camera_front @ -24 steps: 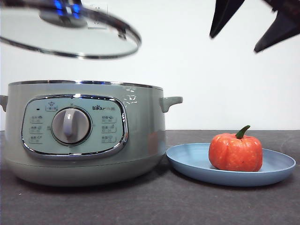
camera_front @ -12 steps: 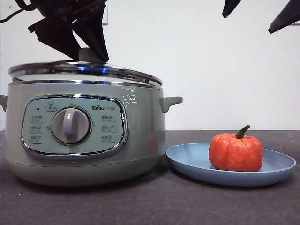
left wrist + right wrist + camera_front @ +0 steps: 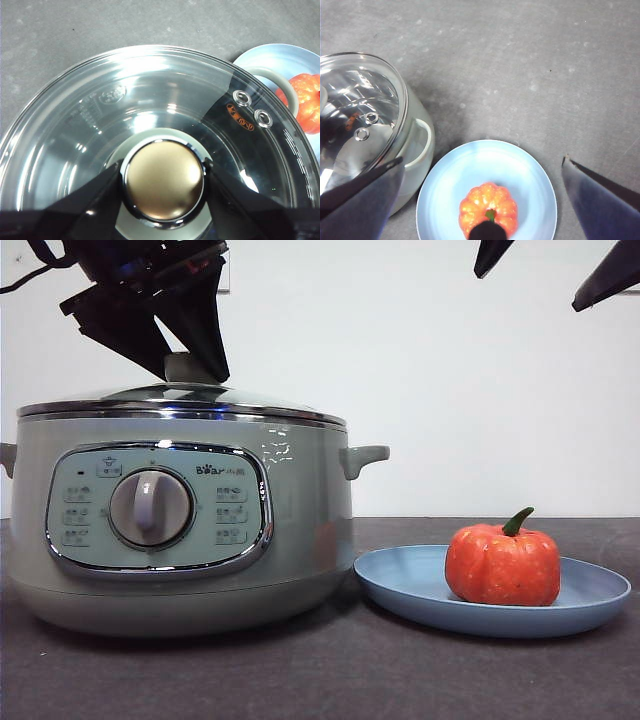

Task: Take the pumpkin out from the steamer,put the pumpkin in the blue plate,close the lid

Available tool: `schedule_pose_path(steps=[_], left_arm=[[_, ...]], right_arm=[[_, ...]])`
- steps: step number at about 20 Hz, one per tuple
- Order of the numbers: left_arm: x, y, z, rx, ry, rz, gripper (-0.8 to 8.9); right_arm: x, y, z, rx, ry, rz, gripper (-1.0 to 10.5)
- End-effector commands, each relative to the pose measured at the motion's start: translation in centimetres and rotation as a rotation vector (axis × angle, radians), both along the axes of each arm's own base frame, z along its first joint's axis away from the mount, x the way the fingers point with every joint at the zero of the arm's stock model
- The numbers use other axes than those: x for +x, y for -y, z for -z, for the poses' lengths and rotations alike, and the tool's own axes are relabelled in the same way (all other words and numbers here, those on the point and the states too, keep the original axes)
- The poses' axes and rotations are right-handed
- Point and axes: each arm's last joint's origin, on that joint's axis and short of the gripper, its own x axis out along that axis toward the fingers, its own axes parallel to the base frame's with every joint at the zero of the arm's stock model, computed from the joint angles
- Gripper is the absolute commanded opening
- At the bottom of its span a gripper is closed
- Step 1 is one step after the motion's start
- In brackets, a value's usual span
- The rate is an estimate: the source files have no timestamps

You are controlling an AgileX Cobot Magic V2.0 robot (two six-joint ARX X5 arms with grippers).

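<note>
The glass lid rests on the chrome rim of the sage-green steamer. My left gripper stands over it, its jaws shut on the lid's knob from both sides. In the left wrist view the left gripper clasps that chrome-topped knob. The orange pumpkin sits upright in the blue plate, to the right of the steamer. My right gripper hangs open high above the plate. From the right wrist, the pumpkin and the plate lie below the wide-open right gripper.
The steamer's side handle juts toward the plate, which almost touches the steamer's base. A dark grey tabletop stretches in front of both. A white wall stands behind.
The lid came down from high above the steamer onto its rim, with the left gripper still on the knob. The right gripper rose slightly, then stayed put.
</note>
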Motion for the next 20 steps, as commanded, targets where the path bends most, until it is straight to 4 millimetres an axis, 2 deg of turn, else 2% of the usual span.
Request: schedule_pose_path(steps=[1,6,11,12,14,15,17,20], left_arm=[[0.2,0.1,-0.1,-0.008,0.013,-0.006,4.41],[-0.6,-0.4,-1.6,-0.045,0.074,-0.008,4.41],[-3.8,-2.1,-3.8,-0.049,0.082,-0.008,4.26],[-4.5,-2.5,-4.0,-0.036,0.067,-0.002,3.51],[-5.8,-3.2,-3.9,0.016,0.005,0.015,0.33],[-6.3,-3.5,-3.7,0.035,-0.027,0.015,-0.03],[-6.9,-3.9,-3.4,0.038,-0.032,0.014,-0.08],[-8.4,-4.5,-2.4,-0.027,0.075,0.012,-0.08]], right_arm=[[0.0,0.0,0.1,0.005,-0.001,0.009,5.6],[0.0,0.0,0.1,0.005,-0.003,0.009,5.6],[-0.3,0.1,0.5,-0.027,-0.045,0.000,3.8],[-0.4,0.2,0.5,-0.028,-0.045,-0.001,3.3],[-0.8,0.4,0.1,-0.027,-0.025,-0.007,1.7],[-1.2,0.5,0.0,-0.020,-0.010,-0.008,0.9],[-2.0,0.8,0.1,-0.001,0.028,-0.011,-0.1],[-3.6,1.4,2.1,0.043,0.108,-0.009,-0.1]])
